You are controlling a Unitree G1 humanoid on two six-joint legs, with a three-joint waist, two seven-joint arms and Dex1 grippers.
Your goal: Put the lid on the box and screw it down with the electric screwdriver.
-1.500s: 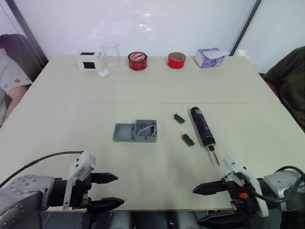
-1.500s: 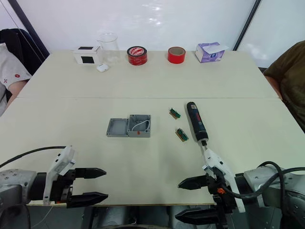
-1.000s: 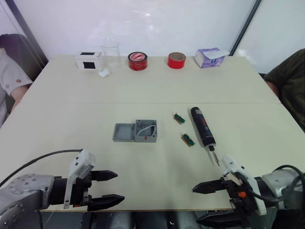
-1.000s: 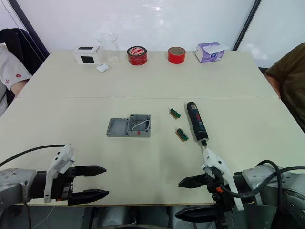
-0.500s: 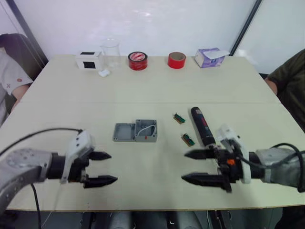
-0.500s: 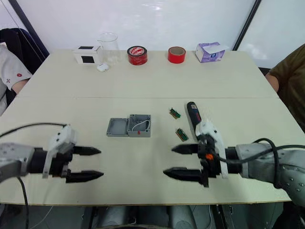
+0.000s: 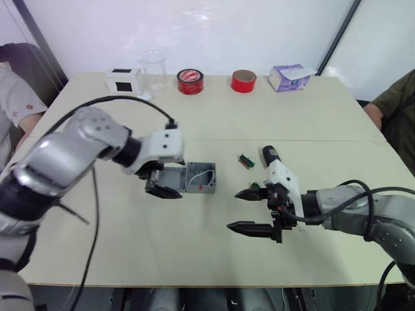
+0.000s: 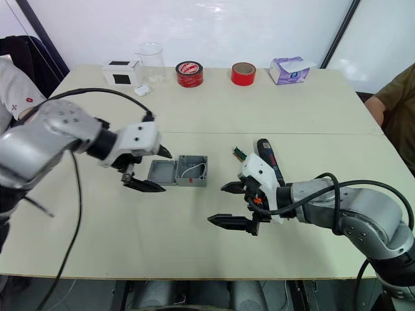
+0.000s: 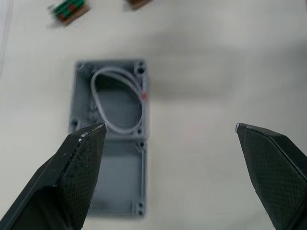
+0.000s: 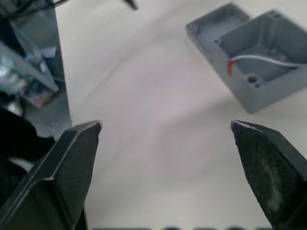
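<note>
White wire [image 9: 120, 100] inside open box [image 9: 111, 98]

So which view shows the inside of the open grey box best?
The left wrist view: it looks straight down into the box, showing the white wire loop. The right wrist view shows it slanted; in the eye views it is small.

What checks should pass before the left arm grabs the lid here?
1. Left tool open: ok.
2. Left tool lined up at the lid: not yet, its fingers don't straddle it.
3. Lid free, lying beside the box, touching it: ok.
4. Box open, white wire inside the walls: ok.
5. Right tool open and apart from box: ok.
6. Screwdriver on the table, behind the right tool: ok.
</note>
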